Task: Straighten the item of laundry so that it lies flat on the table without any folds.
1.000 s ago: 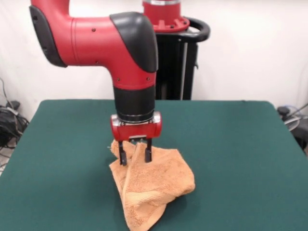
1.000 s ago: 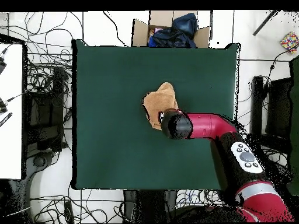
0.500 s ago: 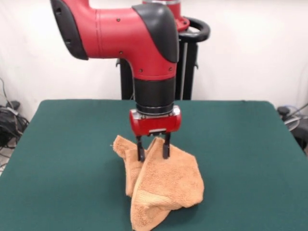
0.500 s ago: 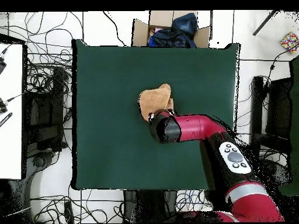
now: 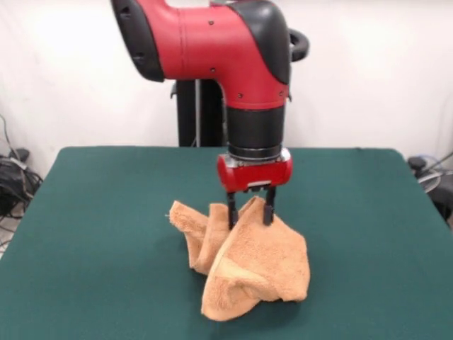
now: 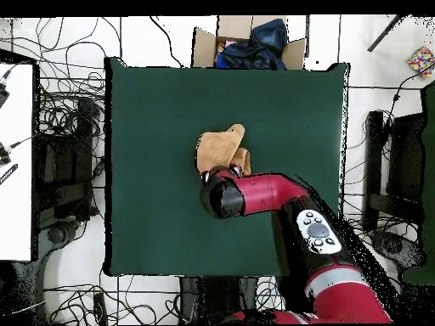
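End effector (image 5: 249, 210) clenched on a raised peak of the orange towel (image 5: 248, 265), directly above the cloth. Towel bunched and draped downward from the grip, lower folds resting on the green counter (image 5: 92, 234) near its middle; one corner trailing out to the side.

From overhead the arm (image 6: 255, 193) hides the gripper and part of the towel (image 6: 217, 148).

The red arm (image 6: 280, 193) covers one edge of the bunched orange towel (image 6: 217, 147) on the green table (image 6: 153, 119).
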Robot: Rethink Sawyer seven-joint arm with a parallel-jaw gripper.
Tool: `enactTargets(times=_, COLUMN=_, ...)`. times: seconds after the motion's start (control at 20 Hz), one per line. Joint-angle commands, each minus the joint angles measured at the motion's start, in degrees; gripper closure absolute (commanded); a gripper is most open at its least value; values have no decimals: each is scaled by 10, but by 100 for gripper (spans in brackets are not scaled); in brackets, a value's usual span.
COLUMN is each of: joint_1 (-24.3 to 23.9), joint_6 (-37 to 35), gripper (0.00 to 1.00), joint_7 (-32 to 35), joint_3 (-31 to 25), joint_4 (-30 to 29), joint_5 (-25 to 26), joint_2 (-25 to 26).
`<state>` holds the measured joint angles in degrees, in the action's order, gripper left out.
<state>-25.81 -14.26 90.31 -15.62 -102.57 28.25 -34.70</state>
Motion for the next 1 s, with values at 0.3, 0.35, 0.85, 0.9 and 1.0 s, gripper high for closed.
enactTargets(times=0.3, joint_1=82, joint_6=66, gripper=0, joint_7=184, joint_3=63, joint_4=-93, joint_5=-71, joint_2=-14)
enactTargets(times=0.35, joint_1=94, joint_6=74, gripper=0, joint_7=191, joint_3=72, joint_4=-101, joint_5=-80, joint_2=-18)
enactTargets(times=0.85, joint_1=138, joint_6=114, gripper=0, joint_7=179, joint_3=110, joint_4=-129, joint_5=-135, joint_2=-30)
enactTargets(times=0.9, joint_1=132, joint_6=137, gripper=100, joint_7=176, joint_3=108, joint_4=-137, joint_5=-146, joint_2=-29)
enactTargets(times=1.0, joint_1=133, joint_6=133, gripper=100, joint_7=174, joint_3=111, joint_4=-136, joint_5=-151, joint_2=-29)
